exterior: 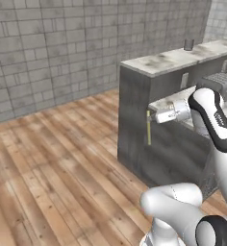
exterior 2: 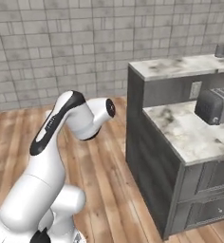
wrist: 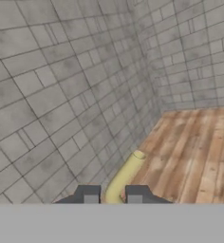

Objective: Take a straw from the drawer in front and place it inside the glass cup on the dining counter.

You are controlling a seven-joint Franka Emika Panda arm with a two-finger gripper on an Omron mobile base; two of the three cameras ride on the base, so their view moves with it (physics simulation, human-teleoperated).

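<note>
The two-finger gripper (wrist: 112, 195) is closed on the thin pale-yellow straw (wrist: 125, 176), pinched between its two small dark fingertips (wrist: 88, 194) in the hand view, with the straw running away from the hand toward the grey stone-tile wall (wrist: 61, 85) and the plank wooden floor (wrist: 199, 147). In the left base view the straw (exterior: 148, 128) hangs upright from the gripper (exterior: 150, 115), in the air beside the dark-grey end panel of the tall dining counter, and well above the floor (exterior: 53, 173). The gripper points sideways there, away from the counter.

The long white-and-grey marbled slab of the dining counter (exterior: 168, 60) carries the small grey translucent glass cup (exterior: 188, 44) toward its far end, well apart from the straw; the cup (exterior 2: 221, 50) looks empty, though it is too small to be sure. Below the slab, a lower marbled worktop (exterior 2: 190, 133) holds a dark-grey toaster (exterior 2: 216, 105). Grey cabinet fronts (exterior 2: 213, 194) sit under that worktop.
</note>
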